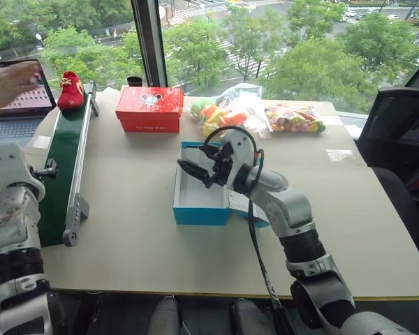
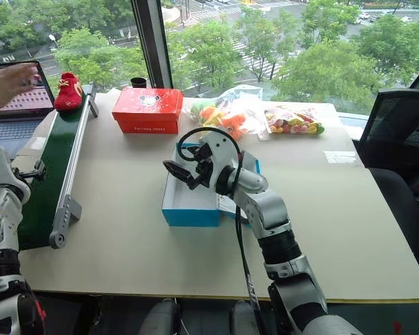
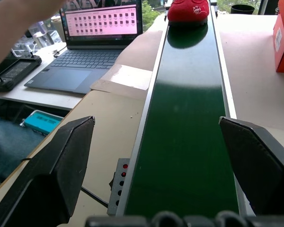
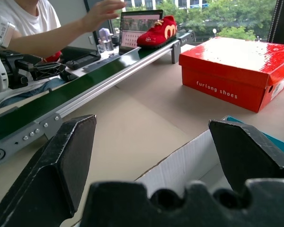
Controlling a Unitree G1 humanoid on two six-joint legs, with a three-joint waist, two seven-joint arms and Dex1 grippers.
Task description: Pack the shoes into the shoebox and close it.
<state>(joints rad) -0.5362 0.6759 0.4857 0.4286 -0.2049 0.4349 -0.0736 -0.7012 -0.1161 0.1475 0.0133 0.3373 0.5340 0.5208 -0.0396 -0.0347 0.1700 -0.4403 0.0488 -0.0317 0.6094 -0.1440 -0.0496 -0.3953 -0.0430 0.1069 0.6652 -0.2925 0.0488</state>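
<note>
A: One red shoe is all we find of the pair; it lies at the far end of the green conveyor belt, at about ten o'clock in the head view. It has yellow markings on its side.

B: We agree. And the shoebox? We see it open in the middle of the table, bright blue outside and white inside, with nothing visible in it. Its lid seems to lie at the three o'clock side, mostly hidden behind the right arm.

A: Yes. The right gripper hangs over the open box, its black fingers spread wide and holding nothing. In its wrist view we see the white wall of the box just below the fingers.

B: The left gripper also stands wide open and empty. Its wrist view looks along the belt, with the shoe at the far end, well apart from the fingers.

A: At eleven o'clock from the shoebox we see a red box with white lettering, closed. At one o'clock from it lie clear bags with plush toys and another bag of coloured things.

B: At nine o'clock from the shoe a person's hand reaches in front of a laptop. We cannot tell whether the hand touches the screen.
</note>
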